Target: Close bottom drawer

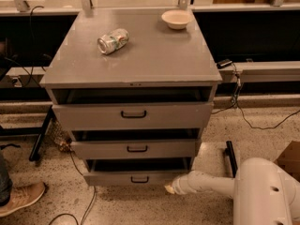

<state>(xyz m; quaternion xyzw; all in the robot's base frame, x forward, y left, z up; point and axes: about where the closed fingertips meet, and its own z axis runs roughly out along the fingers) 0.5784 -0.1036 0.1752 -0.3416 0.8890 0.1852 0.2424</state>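
Observation:
The grey metal cabinet [133, 62] stands in the middle with all three drawers slightly out. The bottom drawer [133, 177] is the lowest, with a low front panel and a small black handle [139, 179]; it sticks out a little, with a dark gap above its front. My white arm reaches in from the lower right, low over the floor. My gripper [169, 188] is at the right end of the bottom drawer's front, touching or very close to it.
A crushed can [112, 41] and a white bowl [176, 18] lie on the cabinet top. A person's shoe [21, 198] is at the lower left. Cables run on the floor at left and right. A cardboard box [289, 159] sits at the right edge.

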